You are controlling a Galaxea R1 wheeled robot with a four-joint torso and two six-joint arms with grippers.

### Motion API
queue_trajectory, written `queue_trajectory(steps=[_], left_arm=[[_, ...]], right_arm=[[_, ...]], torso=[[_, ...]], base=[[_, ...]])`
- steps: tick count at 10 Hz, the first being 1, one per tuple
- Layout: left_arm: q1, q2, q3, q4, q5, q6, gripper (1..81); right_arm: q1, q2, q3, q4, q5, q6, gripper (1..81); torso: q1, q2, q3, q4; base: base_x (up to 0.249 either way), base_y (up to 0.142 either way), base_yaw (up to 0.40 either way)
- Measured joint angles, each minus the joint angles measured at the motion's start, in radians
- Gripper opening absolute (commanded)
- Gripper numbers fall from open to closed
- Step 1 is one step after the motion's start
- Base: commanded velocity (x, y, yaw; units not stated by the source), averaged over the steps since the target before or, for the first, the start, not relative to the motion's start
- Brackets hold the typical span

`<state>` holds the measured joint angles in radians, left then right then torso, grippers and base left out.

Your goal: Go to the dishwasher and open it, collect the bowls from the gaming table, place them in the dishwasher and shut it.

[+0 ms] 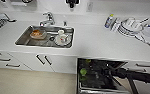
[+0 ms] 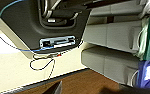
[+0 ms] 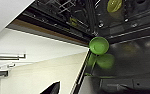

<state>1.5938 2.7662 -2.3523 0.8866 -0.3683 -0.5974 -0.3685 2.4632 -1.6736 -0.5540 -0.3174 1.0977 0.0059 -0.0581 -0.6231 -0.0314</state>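
The dishwasher [image 1: 79,75] stands open under the white counter, its dark interior and wire racks exposed. A green bowl [image 1: 83,72] lies at the left edge of the open door. In the right wrist view that green bowl [image 3: 99,45] sits at the door's edge, mirrored in the steel door [image 3: 138,55]. A yellow-green bowl [image 3: 114,5] rests deeper in the racks. My right gripper [image 1: 108,70] reaches in from the right, over the open dishwasher. A dark tip of my left gripper [image 2: 57,88] hangs beside my own body above the floor. The gaming table is out of view.
A steel sink [image 1: 22,40] holds a plate, cups and an orange-filled bowl. Stacked plates [image 1: 129,27] and a spray bottle [image 1: 108,21] stand on the counter to the right. White cabinet doors and drawers [image 1: 43,61] flank the dishwasher. Beige floor [image 1: 28,82] lies in front.
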Motion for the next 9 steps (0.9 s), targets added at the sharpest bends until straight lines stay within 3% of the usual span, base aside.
queue_trajectory(steps=[3,6,9], left_arm=[[0.0,0.021,-0.009,-0.017,0.002,-0.005,81.1],[-0.01,0.06,-0.121,-0.136,0.0,-0.013,81.1],[-0.039,0.11,-0.196,-0.181,0.0,-0.028,81.1]], right_arm=[[0.011,-0.092,0.083,0.021,-0.003,0.003,81.1],[0.024,-0.33,0.224,0.034,-0.076,0.001,81.1],[-0.136,-0.455,0.326,0.042,-0.146,-0.049,81.1]], torso=[[0.0,0.0,0.0,0.0],[0.0,0.0,0.0,0.0],[0.0,0.0,0.0,0.0]], base=[[0.0,0.0,0.0],[0.0,0.0,0.0],[0.0,0.0,0.0]])
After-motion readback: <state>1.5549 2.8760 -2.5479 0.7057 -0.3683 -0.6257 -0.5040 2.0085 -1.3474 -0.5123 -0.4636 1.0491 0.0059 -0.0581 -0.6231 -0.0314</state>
